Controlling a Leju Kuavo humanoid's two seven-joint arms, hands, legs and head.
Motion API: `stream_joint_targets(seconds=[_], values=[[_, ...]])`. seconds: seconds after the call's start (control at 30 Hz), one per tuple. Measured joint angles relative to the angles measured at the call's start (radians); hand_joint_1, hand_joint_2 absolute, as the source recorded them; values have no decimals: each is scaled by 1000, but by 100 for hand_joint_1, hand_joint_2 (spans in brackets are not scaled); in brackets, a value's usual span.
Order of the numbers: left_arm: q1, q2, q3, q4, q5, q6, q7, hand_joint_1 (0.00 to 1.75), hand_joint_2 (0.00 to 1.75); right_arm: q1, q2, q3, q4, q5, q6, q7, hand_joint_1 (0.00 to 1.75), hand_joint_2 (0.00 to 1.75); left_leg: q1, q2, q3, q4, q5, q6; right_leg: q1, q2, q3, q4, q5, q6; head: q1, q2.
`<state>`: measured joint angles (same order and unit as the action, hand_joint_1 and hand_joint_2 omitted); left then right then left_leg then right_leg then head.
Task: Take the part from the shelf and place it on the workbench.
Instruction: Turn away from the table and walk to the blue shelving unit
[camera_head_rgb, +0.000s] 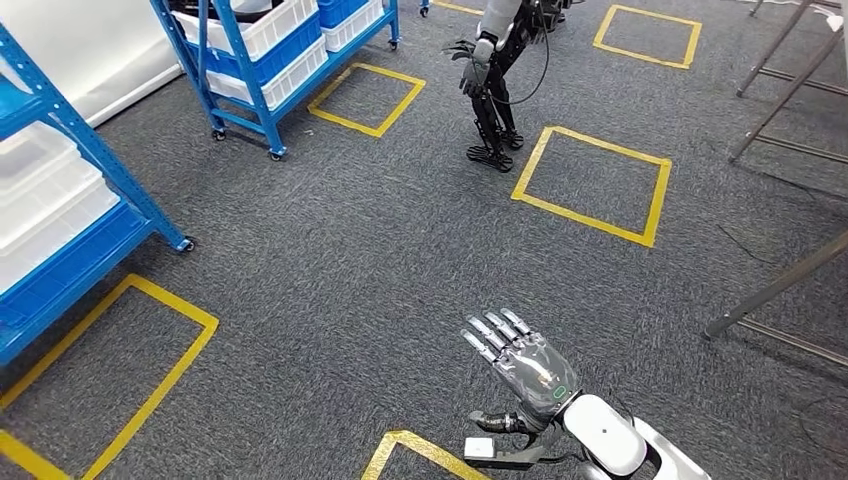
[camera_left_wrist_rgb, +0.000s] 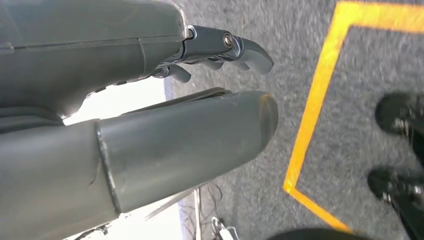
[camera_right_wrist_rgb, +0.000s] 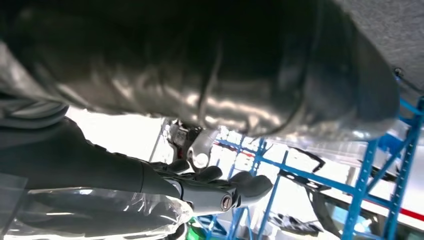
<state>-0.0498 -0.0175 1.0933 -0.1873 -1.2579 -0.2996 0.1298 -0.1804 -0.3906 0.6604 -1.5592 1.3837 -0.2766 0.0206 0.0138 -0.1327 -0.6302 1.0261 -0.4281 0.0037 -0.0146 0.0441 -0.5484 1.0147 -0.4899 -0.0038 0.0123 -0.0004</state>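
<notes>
Right hand (camera_head_rgb: 520, 362) is low in the head view, back of the hand up, over grey carpet (camera_head_rgb: 350, 250). Its fingers (camera_head_rgb: 497, 335) are stretched forward side by side, and a clear plastic skin covers the back. In the right wrist view the dark fingers (camera_right_wrist_rgb: 220, 192) curve toward the thumb (camera_right_wrist_rgb: 90, 167). A large dark mass in shiny clear plastic (camera_right_wrist_rgb: 200, 65) sits right above them. That mass is not the part, and the hand holds nothing.

Left hand (camera_left_wrist_rgb: 150, 115) hangs over the carpet. The thick grey thumb (camera_left_wrist_rgb: 185, 150) and darker fingers (camera_left_wrist_rgb: 250, 50) are apart, with nothing between them. It is spread and holding nothing. Yellow tape (camera_left_wrist_rgb: 310, 115) lies on the floor beyond it.

We cannot pick out the part itself. A blue shelf (camera_head_rgb: 100, 165) stands at the left edge of the head view, loaded with white bins (camera_head_rgb: 45, 200). A second blue shelf (camera_head_rgb: 255, 95) on wheels, also with white bins, is farther back. Blue shelf rails (camera_right_wrist_rgb: 367, 175) also show past the right hand's fingers in the right wrist view.

Yellow tape squares (camera_head_rgb: 590, 180) mark the carpet. Another robot (camera_head_rgb: 495, 90) stands at the top centre beside one square, well apart from the right hand. Grey metal legs (camera_head_rgb: 775, 285) slant in at the right edge.
</notes>
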Motion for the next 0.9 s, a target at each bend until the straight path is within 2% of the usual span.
stream_joint_targets(seconds=[0.03, 0.1, 0.17, 0.2, 0.23, 0.27, 0.3, 0.33, 0.37, 0.4, 0.43, 0.47, 0.5, 0.57, 0.6, 0.63, 0.67, 0.7, 0.73, 0.77, 0.8, 0.87, 0.9], values=[[0, 0, 0, 0, -1, 1, -1, 0, 0, 3, 0, -2, -1, 1, -1, 0, 0, 0, -2, 31, -11, 23, -17, -4, -1, -14, 3, -6, 3, -7, 0, 0], [-2, 0, -1, 0, -1, 5, -4, 0, 0, 13, 1, -7, -2, 3, -3, 0, 0, 0, -4, 100, -59, 129, -82, -9, 2, -45, 6, -11, 5, -15, 0, 0], [-2, 0, -1, 0, 0, 7, -7, 0, 0, 25, 1, -12, 0, 6, -3, 0, 0, 0, -2, 122, -115, 257, -139, -15, 6, -78, 5, -10, 4, -19, 0, 0], [-1, 0, -1, 0, 2, 9, -8, 0, 0, 29, 1, -15, 1, 7, -3, 0, 0, 0, -2, 125, -126, 286, -144, -17, 7, -94, 5, -10, 3, -19, 0, 0], [0, 0, -1, 0, 4, 10, -8, 0, 0, 32, 1, -16, 3, 8, -4, 0, 0, 0, -1, 128, -114, 272, -129, -18, 7, -108, 6, -10, 1, -19, 0, 0], [2, 0, -1, 0, 7, 12, -7, 0, 0, 34, 2, -18, 5, 8, -5, 0, 0, 0, -1, 134, -83, 222, -101, -18, 7, -120, 7, -10, 0, -17, 0, 0], [3, 0, -1, 0, 10, 14, -6, 0, 0, 36, 2, -20, 6, 8, -6, 0, 0, 0, -1, 152, -38, 144, -69, -15, 8, -132, 10, -9, -3, -14, 0, 0], [3, 0, -1, 0, 13, 16, -5, 0, 0, 39, 2, -23, 7, 7, -9, 0, 0, 44, -5, 174, 4, 73, -46, -11, 10, -142, 13, -8, -6, -9, 0, 0], [3, 0, -1, 0, 15, 17, -4, 0, 0, 41, 2, -27, 8, 7, -12, 0, 0, 87, -8, 189, 32, 23, -33, -4, 13, -151, 15, -6, -10, -4, 0, 0], [3, 0, -1, 0, 16, 18, -3, 0, 0, 42, 2, -32, 9, 6, -15, 0, 0, 131, -11, 199, 46, -4, -29, 2, 16, -159, 18, -5, -13, 1, 0, 0], [3, 0, -1, 0, 17, 19, -2, 0, 0, 44, 2, -35, 9, 5, -17, 0, 0, 175, -14, 193, 47, -8, -31, 8, 17, -168, 20, -5, -15, 6, 1, 0], [4, 0, -1, 0, 16, 19, -1, 0, 0, 46, 2, -38, 10, 5, -19, 0, 0, 175, -14, 180, 46, -10, -29, 14, 17, -177, 23, -7, -16, 10, 1, 0], [5, 0, -1, 0, 15, 21, 1, 0, 0, 50, 1, -42, 9, 4, -21, 0, 0, 175, -13, 170, 47, -14, -27, 20, 14, -169, 26, -3, -22, 17, 1, 0], [4, -1, -1, 0, 13, 24, 5, 0, 0, 66, -7, -55, 7, -2, -33, -3, 0, 175, -9, 148, 52, -21, -22, 32, 8, -115, 8, 46, -59, 27, 1, 0], [3, -2, -1, 0, 14, 26, 6, 0, 0, 78, -14, -64, 5, -7, -41, -7, 0, 175, -7, 137, 52, -22, -20, 36, 5, -79, -18, 102, -91, 31, 1, 0], [2, -2, -1, 0, 18, 28, 7, 0, 0, 91, -23, -73, 4, -16, -47, -12, 0, 175, -7, 124, 52, -22, -19, 39, 4, -57, -52, 170, -125, 32, 1, 0], [1, -2, 1, 0, 24, 30, 8, 0, 0, 105, -31, -83, 3, -25, -50, -19, 0, 175, -8, 110, 51, -21, -19, 41, 4, -48, -87, 236, -148, 33, 1, 0], [1, -2, 4, 0, 34, 32, 8, 0, 0, 118, -37, -92, 3, -35, -51, -28, 0, 175, -9, 95, 50, -20, -19, 42, 4, -45, -112, 277, -154, 33, 1, 0], [1, -2, 8, 0, 43, 32, 10, 0, 0, 126, -41, -101, 3, -46, -50, -36, 0, 175, -9, 80, 51, -19, -19, 41, 3, -44, -120, 281, -139, 32, 1, 0], [1, -2, 14, 0, 53, 33, 12, 0, 0, 130, -43, -109, 5, -57, -50, -42, 0, 175, -9, 66, 52, -18, -20, 41, 3, -40, -110, 246, -104, 31, 1, 0], [0, -2, 19, 0, 63, 33, 15, 0, 0, 132, -43, -119, 10, -69, -49, -47, 0, 175, -9, 52, 53, -16, -21, 39, 2, -28, -84, 179, -60, 28, 1, 0], [-1, -5, 30, 0, 77, 36, 21, 0, 0, 131, -42, -143, 31, -96, -50, -54, 0, 175, -9, 27, 51, -11, -23, 33, -1, 22, -32, 55, -4, 22, 1, 0], [-2, -6, 36, 0, 81, 39, 23, 0, 0, 130, -41, -155, 48, -107, -52, -58, 0, 175, -8, 15, 47, -9, -22, 29, -1, 38, -19, 22, 5, 20, 1, 0]])
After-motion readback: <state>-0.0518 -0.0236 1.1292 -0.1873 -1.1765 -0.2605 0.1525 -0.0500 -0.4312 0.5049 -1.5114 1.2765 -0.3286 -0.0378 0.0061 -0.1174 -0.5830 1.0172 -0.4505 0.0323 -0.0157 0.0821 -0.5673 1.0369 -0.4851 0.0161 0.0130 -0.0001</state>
